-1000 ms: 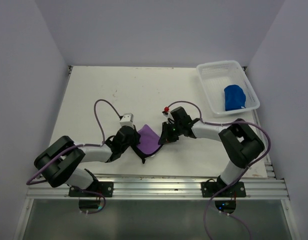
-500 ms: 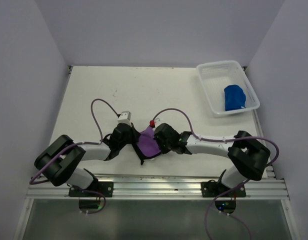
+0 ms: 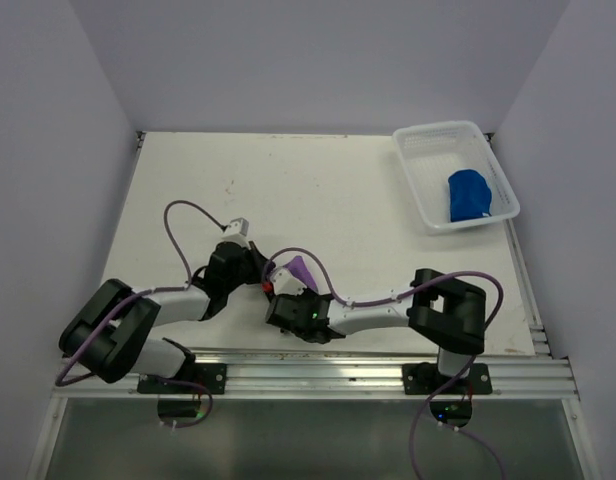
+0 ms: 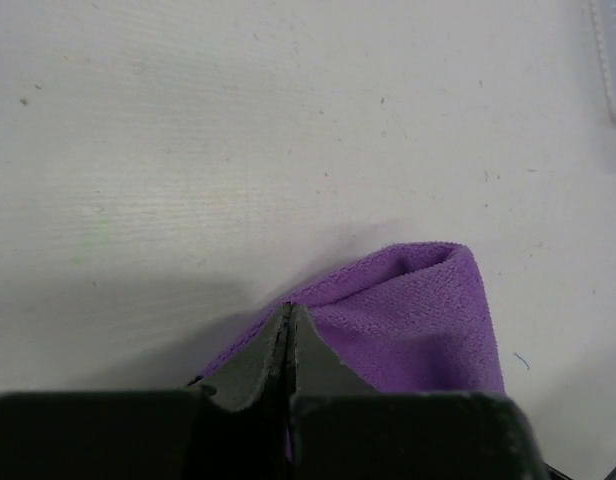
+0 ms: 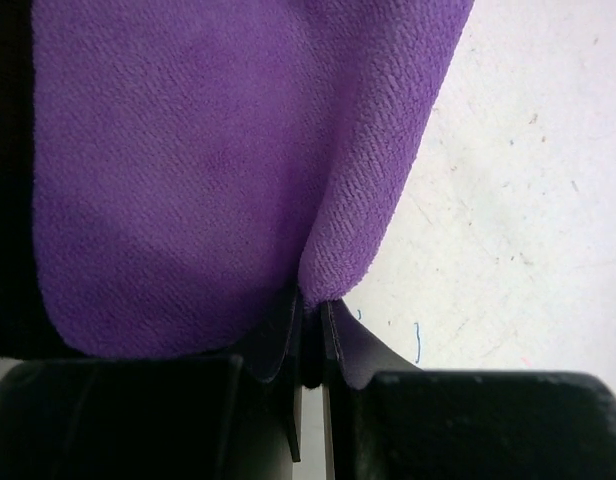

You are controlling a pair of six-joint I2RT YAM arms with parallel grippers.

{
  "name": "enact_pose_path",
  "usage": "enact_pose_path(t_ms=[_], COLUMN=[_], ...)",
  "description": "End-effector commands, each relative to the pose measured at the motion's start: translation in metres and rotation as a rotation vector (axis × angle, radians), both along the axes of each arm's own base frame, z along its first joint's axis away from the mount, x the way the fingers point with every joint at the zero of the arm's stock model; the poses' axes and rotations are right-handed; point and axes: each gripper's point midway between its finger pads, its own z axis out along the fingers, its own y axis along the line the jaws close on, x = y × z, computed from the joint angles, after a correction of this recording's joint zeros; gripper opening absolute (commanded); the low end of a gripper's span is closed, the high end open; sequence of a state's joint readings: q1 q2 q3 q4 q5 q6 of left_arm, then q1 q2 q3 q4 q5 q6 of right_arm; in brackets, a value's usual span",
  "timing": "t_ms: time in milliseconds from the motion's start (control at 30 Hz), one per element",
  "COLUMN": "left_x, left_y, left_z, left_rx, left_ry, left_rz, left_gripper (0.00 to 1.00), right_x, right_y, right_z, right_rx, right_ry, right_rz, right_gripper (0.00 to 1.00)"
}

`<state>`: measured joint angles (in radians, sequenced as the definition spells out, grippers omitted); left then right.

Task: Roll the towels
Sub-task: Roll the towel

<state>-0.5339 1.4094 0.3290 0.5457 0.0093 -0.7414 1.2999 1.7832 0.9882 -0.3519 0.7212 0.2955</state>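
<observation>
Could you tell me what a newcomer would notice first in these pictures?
The purple towel, pinched by the right gripper, stands out near the front edge of the table. Next comes the blue towel lying in the white basket at the far right corner.

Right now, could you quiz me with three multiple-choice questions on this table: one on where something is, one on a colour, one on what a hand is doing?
1. Where is the blue towel?
A) between the arms B) in the white basket C) on the floor
2. What colour is the other towel?
A) purple B) green C) white
3. What is the right hand doing?
A) standing wide open B) holding the basket C) pinching a fold of towel

Answers: 1 B, it lies inside the basket at the far right. 2 A, the purple towel shows in both wrist views. 3 C, its fingers are closed on purple cloth.
</observation>
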Motion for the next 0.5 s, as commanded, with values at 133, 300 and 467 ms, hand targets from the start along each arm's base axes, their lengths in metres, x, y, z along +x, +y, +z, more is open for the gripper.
enact_pose_path(t_ms=[133,300,467], left_x=[0.012,0.002,-0.009], left_y=[0.020,-0.008,-0.037], left_z=[0.052,0.087,0.106], left_rx=[-0.101,-0.282,-0.463], left_ry=[-0.111,-0.180,-0.223], left_rz=[0.001,-0.155,-0.319], left_gripper=[0.09,0.09,0.08], right_x=[0.009,0.007,0.004], right_y=[-0.001,0.002,0.008], right_z=[0.018,0.016,0.017], right_rx=[-0.156,-0.243,-0.279], right_ry=[-0.174,-0.210,-0.231], right_rz=[-0.017,-0.003,0.020], right_gripper=[0.00,0.00,0.00])
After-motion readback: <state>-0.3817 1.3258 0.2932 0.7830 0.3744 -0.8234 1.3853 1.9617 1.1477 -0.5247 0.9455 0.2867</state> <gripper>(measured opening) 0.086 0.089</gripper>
